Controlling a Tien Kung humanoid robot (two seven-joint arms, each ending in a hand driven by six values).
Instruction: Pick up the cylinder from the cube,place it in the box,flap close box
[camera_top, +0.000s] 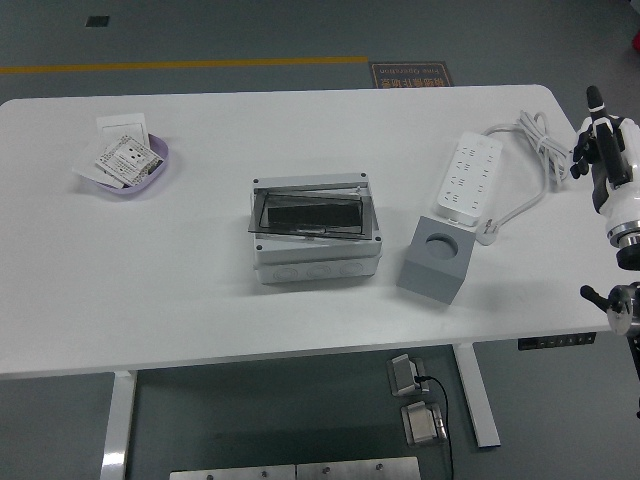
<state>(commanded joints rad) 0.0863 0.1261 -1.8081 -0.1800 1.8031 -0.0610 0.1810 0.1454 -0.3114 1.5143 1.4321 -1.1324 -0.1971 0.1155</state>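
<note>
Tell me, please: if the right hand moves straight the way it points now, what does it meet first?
The right hand sits at the table's right edge, seemingly pointing left. Going straight, it would probably meet the white cable of the power strip first. Height above the table is unclear.

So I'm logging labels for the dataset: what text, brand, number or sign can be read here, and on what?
Nothing can be read for certain.
Floor sign beyond the table: has lettering, too blurred to read.
Cards in the purple bowl: printed marks, too small to read.
Power strip: no legible label.
Grey box and grey cube: no text visible.
</note>
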